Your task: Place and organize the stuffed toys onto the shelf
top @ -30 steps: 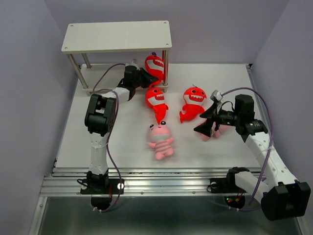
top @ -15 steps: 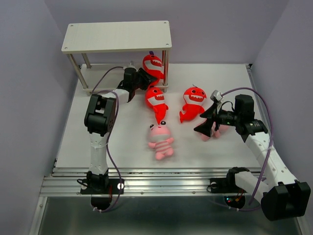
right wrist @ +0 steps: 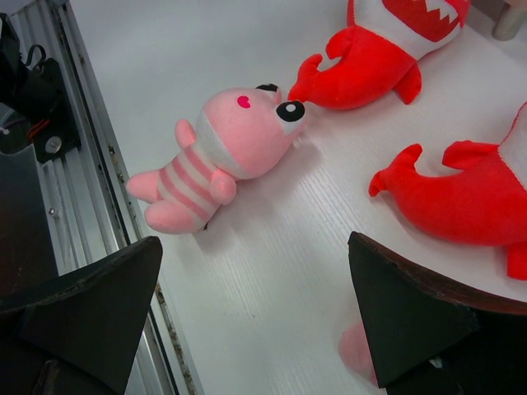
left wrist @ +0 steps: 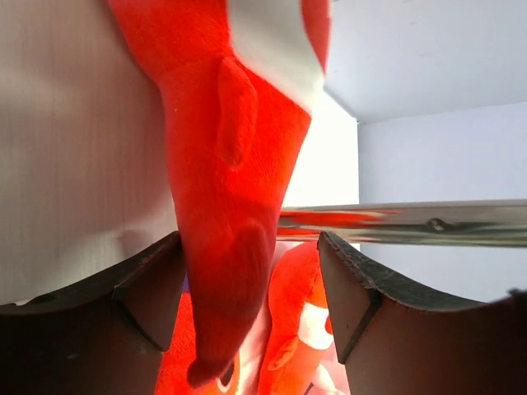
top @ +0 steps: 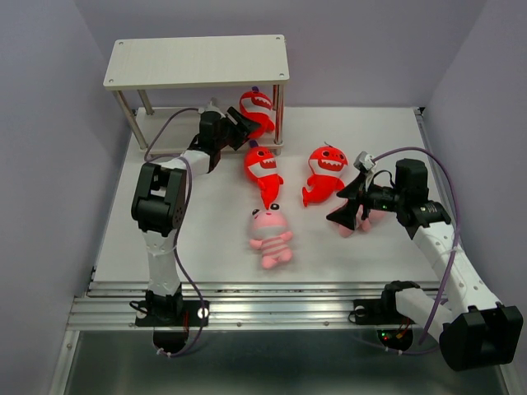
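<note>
Left arm: elbow has swung out to its left over the last second, and the forearm has drawn back a little from the shark. The left claw (top: 237,125) has nudged the red shark (top: 258,107) closer in under the top board, by the right front leg (top: 280,115). Reads as delivery onto the lower tier, nearly done.

Left claw, wrist view: fingers (left wrist: 148,288) spread wider than the shark's tail. The tail lies between them, touching one finger, with a gap at the other. Not pinched.

Right arm unchanged, bent low over the bench (top: 206,214). The right claw (top: 346,216) is spread wide and empty, above a half-hidden pink toy (top: 347,231).

Two sharks (top: 262,169) and another pink toy (top: 270,237) are not yet shelved.
</note>
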### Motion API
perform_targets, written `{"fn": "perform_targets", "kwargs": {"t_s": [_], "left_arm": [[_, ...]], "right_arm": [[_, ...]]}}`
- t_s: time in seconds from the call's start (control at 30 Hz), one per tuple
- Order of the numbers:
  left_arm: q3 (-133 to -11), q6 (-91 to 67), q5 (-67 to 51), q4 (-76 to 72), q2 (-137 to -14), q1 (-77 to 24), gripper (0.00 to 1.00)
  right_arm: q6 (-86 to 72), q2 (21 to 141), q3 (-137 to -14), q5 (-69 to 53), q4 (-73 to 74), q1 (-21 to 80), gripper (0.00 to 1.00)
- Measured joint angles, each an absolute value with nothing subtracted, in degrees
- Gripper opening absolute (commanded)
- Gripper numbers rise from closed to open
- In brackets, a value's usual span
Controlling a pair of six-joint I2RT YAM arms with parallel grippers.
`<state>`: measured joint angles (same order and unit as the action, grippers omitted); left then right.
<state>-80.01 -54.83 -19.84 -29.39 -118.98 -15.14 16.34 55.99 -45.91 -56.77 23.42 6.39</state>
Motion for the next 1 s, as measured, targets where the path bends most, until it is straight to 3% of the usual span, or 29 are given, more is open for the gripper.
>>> {"fn": "perform_targets", "kwargs": {"t_s": [0.63,1.0], "left_arm": [[-71.1,-52.3,-19.4,-29.9,-112.7,-13.7,0.75],[-63.4,-45.8,-16.0,-26.6,-98.7,-12.8,0.75]], "right_arm": [[16.8,56.0,-45.9,-56.5,23.4,6.4,1.0],[17.1,56.0,-45.9,-56.4,23.5,6.4,1.0]]}}
